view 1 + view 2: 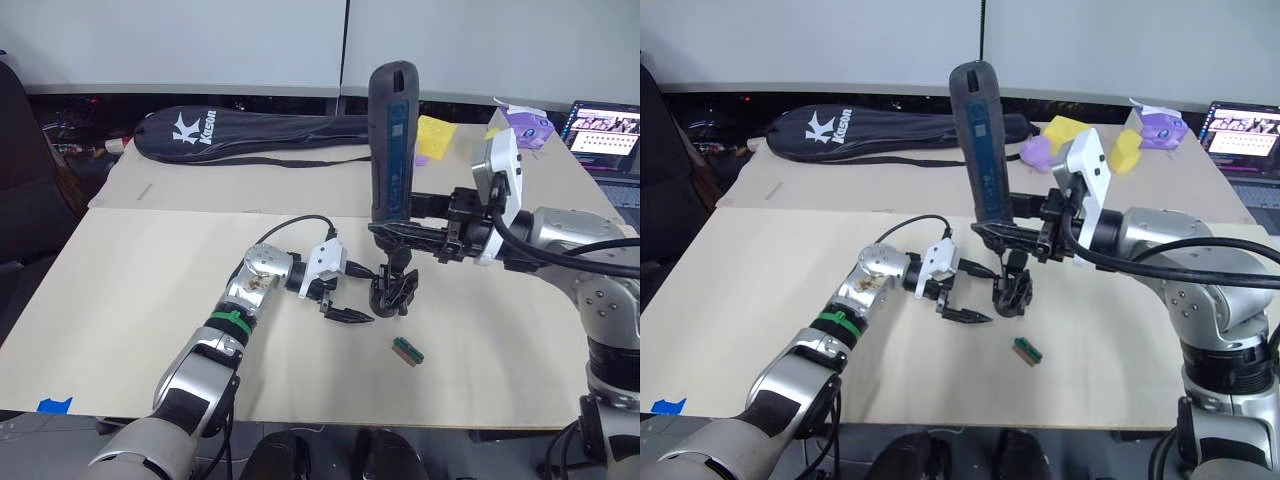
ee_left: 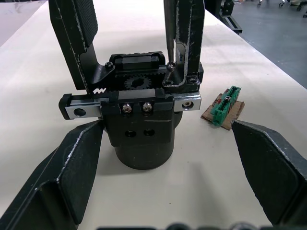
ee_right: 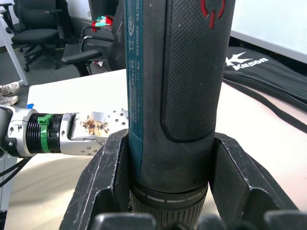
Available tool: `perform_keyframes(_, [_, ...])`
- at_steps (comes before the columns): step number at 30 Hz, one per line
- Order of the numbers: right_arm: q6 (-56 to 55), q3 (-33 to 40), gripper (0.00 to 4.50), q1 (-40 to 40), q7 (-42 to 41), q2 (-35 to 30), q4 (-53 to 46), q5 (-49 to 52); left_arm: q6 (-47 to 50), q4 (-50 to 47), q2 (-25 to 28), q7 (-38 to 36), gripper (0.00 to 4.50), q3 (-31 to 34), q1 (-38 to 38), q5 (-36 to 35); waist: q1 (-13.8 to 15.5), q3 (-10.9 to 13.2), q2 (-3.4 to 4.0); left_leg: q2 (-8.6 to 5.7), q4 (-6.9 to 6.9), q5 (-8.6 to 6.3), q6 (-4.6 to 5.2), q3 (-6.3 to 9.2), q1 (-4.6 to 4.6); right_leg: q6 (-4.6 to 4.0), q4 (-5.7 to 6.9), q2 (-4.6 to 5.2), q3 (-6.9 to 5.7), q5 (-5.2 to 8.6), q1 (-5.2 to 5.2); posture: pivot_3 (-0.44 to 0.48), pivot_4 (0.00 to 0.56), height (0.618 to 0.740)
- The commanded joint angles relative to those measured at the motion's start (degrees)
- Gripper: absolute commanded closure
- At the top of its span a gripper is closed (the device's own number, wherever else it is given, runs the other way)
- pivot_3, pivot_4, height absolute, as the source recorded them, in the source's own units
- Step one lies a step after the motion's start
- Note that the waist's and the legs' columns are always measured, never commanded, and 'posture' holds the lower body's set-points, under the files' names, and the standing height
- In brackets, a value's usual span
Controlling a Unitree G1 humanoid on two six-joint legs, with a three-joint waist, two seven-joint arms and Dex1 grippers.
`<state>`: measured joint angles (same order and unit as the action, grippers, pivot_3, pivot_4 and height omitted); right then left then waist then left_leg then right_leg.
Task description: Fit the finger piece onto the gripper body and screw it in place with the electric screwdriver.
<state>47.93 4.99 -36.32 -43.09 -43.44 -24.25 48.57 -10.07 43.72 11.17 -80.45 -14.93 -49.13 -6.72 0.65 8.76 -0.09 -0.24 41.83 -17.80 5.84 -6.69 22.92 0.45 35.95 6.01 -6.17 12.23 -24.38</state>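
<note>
The left gripper (image 1: pixel 345 312) sits to the left of the gripper body, low over the bench (image 1: pixel 150 300), its fingers (image 2: pixel 72 177) spread wide and holding nothing; in the left wrist view they flank the gripper body (image 2: pixel 139 115) without touching it. The gripper body stands upright on a round black base, a small gear and two screw heads showing on the face toward the left gripper. Two black finger pieces rise from it, their tips cut off at the frame edge; the finger piece (image 2: pixel 184 43) on the connector's side has the thin metal bit coming down beside it to a screw. How firmly it is seated cannot be told.

The right gripper (image 1: pixel 985 232) is clamped around the lower barrel of the electric screwdriver (image 1: pixel 980 140), which stands nearly vertical directly over the gripper body, butt end up, bluish label facing the camera.

A small green connector block (image 1: pixel 408 350) lies flat just beside the gripper body. A black racket bag (image 1: pixel 250 130) lies well beyond it.
</note>
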Motion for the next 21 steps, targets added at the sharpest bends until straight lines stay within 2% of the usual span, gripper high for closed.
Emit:
perform_keyframes(1, [-1.08, 2.73, 2.60, -0.44, 0.19, -0.29, -2.43, 0.87, -1.42, -0.39, -0.22, 0.01, 0.00, 0.46, -0.66, 0.03, -0.01, 0.00, 0.00, 0.00, 0.00, 0.00, 0.00, 0.00, 0.00, 0.00, 0.00, 0.00, 0.00, 0.00, 0.00, 0.000, 0.150, 0.740])
perform_keyframes(21, [-1.50, 3.01, 2.60, -0.33, -0.03, 0.18, -1.99, 1.31, -1.31, -0.67, -0.24, 0.30, 0.00, 0.50, -0.56, 0.00, 0.00, 0.00, 0.00, 0.00, 0.00, 0.00, 0.00, 0.00, -0.01, 0.00, 0.00, 0.00, 0.00, 0.00, 0.00, 0.000, 0.150, 0.740])
